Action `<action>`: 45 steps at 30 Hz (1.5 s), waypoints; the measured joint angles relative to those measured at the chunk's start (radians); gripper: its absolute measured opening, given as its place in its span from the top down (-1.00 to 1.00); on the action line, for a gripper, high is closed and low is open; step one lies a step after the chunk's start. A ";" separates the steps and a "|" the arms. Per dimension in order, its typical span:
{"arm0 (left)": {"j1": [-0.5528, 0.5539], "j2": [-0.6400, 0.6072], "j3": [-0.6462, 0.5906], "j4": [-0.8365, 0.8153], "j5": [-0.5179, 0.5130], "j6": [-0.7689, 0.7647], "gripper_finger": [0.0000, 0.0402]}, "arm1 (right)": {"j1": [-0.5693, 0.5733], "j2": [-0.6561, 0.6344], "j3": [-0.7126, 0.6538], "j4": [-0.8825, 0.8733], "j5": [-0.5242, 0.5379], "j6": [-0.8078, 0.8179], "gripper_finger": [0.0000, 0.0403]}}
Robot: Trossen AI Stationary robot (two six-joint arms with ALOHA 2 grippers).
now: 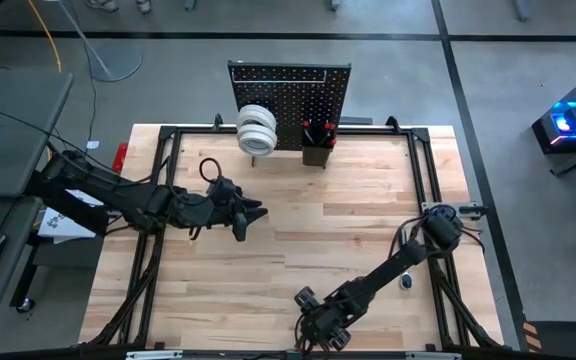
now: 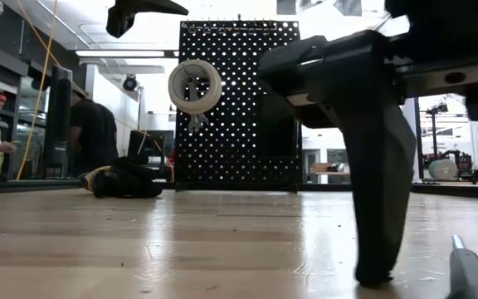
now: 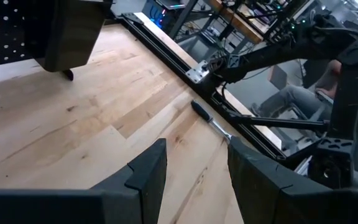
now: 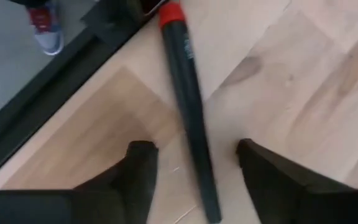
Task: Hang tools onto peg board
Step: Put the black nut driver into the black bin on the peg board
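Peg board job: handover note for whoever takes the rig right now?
Right hand: open, low at the table's near edge, fingers straddling a dark tool with a red end lying flat; not gripped yet.
Left hand: open, empty, hovering left of centre.
Done: white tape rolls hang on the peg board; red-handled tools stand in its bin.
Left: grasp and hang the dark tool; another tool lies by the right rail.

bare table (image 1: pixel 348 240) mid-span is passable (left arm (image 1: pixel 148 205) crosses its left half).
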State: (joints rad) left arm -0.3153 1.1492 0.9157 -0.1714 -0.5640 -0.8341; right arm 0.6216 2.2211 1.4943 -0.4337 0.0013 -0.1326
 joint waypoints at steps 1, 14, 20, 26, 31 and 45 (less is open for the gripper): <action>0.000 0.000 0.000 0.002 -0.001 0.000 0.23 | 0.000 0.008 0.000 -0.001 0.007 0.000 0.01; 0.000 -0.005 0.000 0.026 -0.042 0.004 0.23 | -0.038 -0.016 -0.002 -0.092 -0.013 0.155 0.96; 0.002 -0.034 0.000 0.087 -0.079 0.103 0.23 | -0.102 -0.100 -0.012 -0.228 0.020 0.191 0.99; 0.003 -0.130 0.000 0.089 -0.162 0.207 0.23 | -0.173 -0.226 -0.016 -0.295 0.077 0.348 0.98; 0.004 -0.234 0.000 0.091 -0.244 0.292 0.23 | -0.226 -0.342 -0.024 -0.269 0.163 0.523 0.99; 0.004 -0.294 0.001 -0.122 -0.231 0.242 0.23 | -0.292 -0.384 -0.022 -0.187 0.092 0.548 0.96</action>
State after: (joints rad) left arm -0.3111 0.8557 0.9165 -0.2937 -0.7948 -0.5925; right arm 0.3296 1.8370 1.4723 -0.6209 0.0936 0.4152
